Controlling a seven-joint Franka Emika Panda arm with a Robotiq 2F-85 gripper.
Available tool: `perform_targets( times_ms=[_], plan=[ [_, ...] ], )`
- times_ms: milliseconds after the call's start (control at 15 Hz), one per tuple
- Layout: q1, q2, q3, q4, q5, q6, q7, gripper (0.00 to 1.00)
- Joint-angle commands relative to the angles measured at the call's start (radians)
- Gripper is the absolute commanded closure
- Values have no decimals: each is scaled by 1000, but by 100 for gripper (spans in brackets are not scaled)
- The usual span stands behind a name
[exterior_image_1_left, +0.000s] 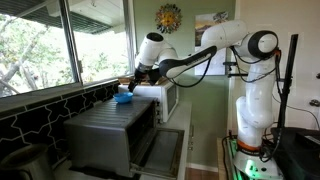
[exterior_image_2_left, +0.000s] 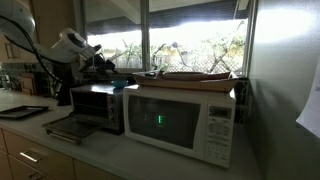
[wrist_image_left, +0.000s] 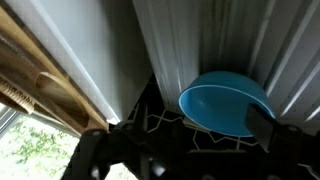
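**Black two-finger gripper (wrist_image_left: 178, 142) hangs released over a round blue plastic bowl (wrist_image_left: 225, 100)**

Closest to the wrist camera we see the tool's dark fingers (wrist_image_left: 265, 128), spread wide with nothing between them, so it grasps nothing. Just past them the bowl rests on the ridged grey metal top of the boxy toaster oven (exterior_image_1_left: 105, 130), near the black tiled wall (exterior_image_1_left: 30, 115) under the window (exterior_image_1_left: 60, 40). In an exterior view the bowl (exterior_image_1_left: 123, 97) sits right below the gripper (exterior_image_1_left: 133, 85), with a white microwave (exterior_image_1_left: 165, 98) just to the right and farther back.

We judge this to be the approach to the bowl, before any grasp. The next move calls for lining one finger up inside the rim and one outside, then easing down without pushing the bowl toward the wall.

Whether a fingertip already touches the bowl we cannot tell. The bowl's near side is cut off behind the fingers, and its contents are unclear. The oven's open door (exterior_image_1_left: 160, 150) shows only a dark interior.
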Motion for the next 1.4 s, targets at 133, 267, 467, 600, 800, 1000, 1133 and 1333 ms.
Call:
perform_targets(
  times_ms=[133, 267, 467, 600, 800, 1000, 1133, 1333],
  plan=[
    [-26, 64, -9, 75, 165, -32, 117, 0],
    [-33, 73, -14, 82, 191, -18, 173, 0],
    [-38, 84, -16, 73, 195, 5, 267, 0],
    [-38, 95, -19, 72, 194, 14, 321, 2],
    [-38, 105, -24, 69, 189, 47, 390, 30],
    [-38, 110, -31, 68, 183, 73, 435, 55],
    [-38, 112, -35, 67, 183, 86, 452, 70],
    [-36, 111, -37, 65, 179, 77, 448, 92]
  ],
)
